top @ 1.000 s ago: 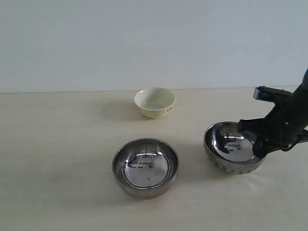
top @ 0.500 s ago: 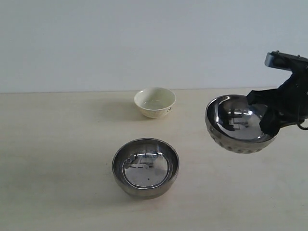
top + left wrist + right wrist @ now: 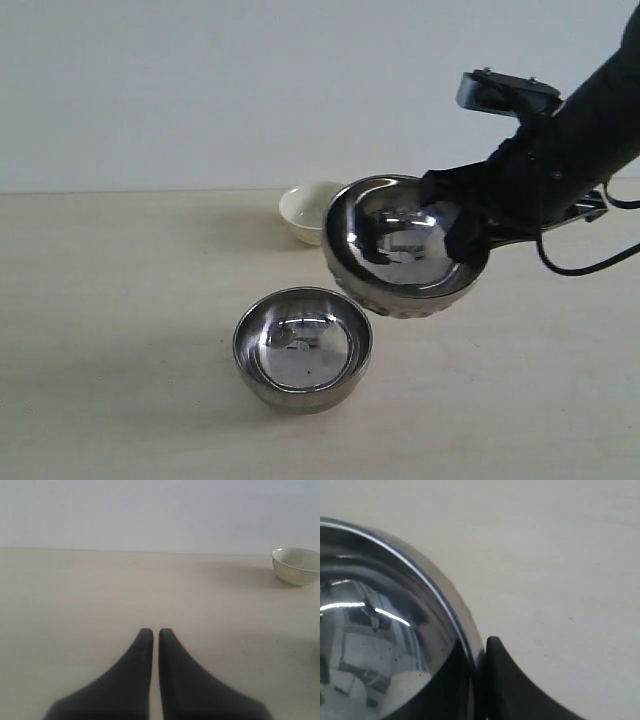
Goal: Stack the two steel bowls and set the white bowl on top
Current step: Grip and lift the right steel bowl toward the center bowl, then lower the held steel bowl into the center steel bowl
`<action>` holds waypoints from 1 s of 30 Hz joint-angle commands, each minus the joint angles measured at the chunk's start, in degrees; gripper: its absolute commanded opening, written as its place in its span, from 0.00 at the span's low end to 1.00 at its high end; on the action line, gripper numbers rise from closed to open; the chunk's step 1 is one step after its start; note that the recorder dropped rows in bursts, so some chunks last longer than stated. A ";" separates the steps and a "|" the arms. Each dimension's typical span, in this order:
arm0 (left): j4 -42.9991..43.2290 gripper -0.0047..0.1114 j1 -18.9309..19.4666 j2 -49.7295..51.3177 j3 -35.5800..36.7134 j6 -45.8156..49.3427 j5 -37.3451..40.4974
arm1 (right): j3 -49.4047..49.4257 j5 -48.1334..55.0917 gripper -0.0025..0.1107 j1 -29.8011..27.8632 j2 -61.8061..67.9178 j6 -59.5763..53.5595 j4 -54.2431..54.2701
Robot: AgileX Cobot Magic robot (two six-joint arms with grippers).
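Nothing is stacked yet: the right claw [image 3: 468, 232], clamped on the rim of the dimpled steel bowl [image 3: 400, 250], holds it in the air near the smooth steel bowl [image 3: 302, 348], with the white bowl [image 3: 305, 212] apparently untouched behind and the left claw [image 3: 155, 632] pressed together, empty.

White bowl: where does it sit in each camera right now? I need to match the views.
Exterior view: white bowl at the back of the table, partly hidden behind the lifted dimpled steel bowl.
Left wrist view: white bowl ahead of the shut left gripper, off to one side, near the wall.
Right wrist view: not in it.
Shared landmark: the line where table meets wall, just behind the bowl.
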 commanded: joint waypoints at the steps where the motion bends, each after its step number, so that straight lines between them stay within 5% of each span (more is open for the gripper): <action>1: -0.35 0.07 0.13 -0.23 0.20 -0.54 -0.44 | -0.32 -4.12 0.02 5.61 1.23 3.05 0.38; 16: -0.35 0.07 0.13 -0.23 0.20 -0.54 -0.44 | -0.59 -8.18 0.02 9.78 8.12 8.57 0.73; 30: -0.35 0.07 0.13 -0.23 0.20 -0.54 -0.44 | -7.68 -1.57 0.02 11.08 13.34 11.61 -0.31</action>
